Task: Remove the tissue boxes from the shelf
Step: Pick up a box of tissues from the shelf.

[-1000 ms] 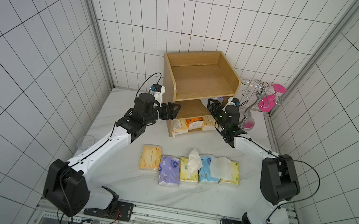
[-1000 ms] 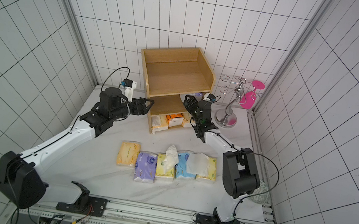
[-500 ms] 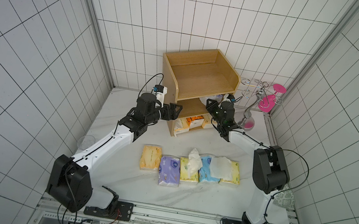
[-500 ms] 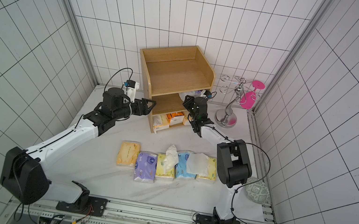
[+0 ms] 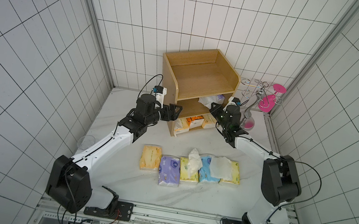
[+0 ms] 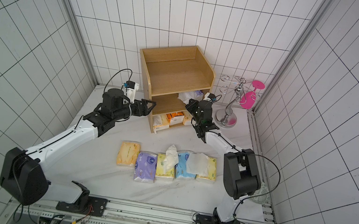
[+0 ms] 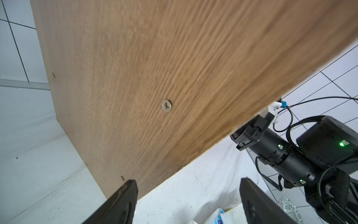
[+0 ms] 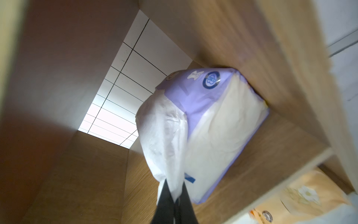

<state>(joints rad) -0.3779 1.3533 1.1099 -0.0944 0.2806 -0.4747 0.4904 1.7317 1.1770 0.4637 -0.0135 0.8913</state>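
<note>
The light-wood shelf (image 5: 199,81) stands at the back of the table. On its middle tier lies a purple tissue pack (image 8: 213,120) with white tissue (image 8: 162,139) sticking out. My right gripper (image 8: 174,195) is shut on the end of that tissue, at the tier's front right (image 5: 213,108). Pale yellow and orange packs (image 5: 192,122) sit in the bottom tier. Several more packs (image 5: 188,168) lie in a row on the table in front. My left gripper (image 5: 174,113) hangs open beside the shelf's left side panel (image 7: 155,77), holding nothing.
A silver stand with a pink glass (image 5: 259,101) stands just right of the shelf, close behind my right arm. A clear cup (image 5: 86,142) sits at the table's left edge. Tiled walls close in the back and both sides.
My right gripper has reached into the middle tier and closed on the white tissue of the purple pack. The left arm has edged closer to the shelf's side, still open.
</note>
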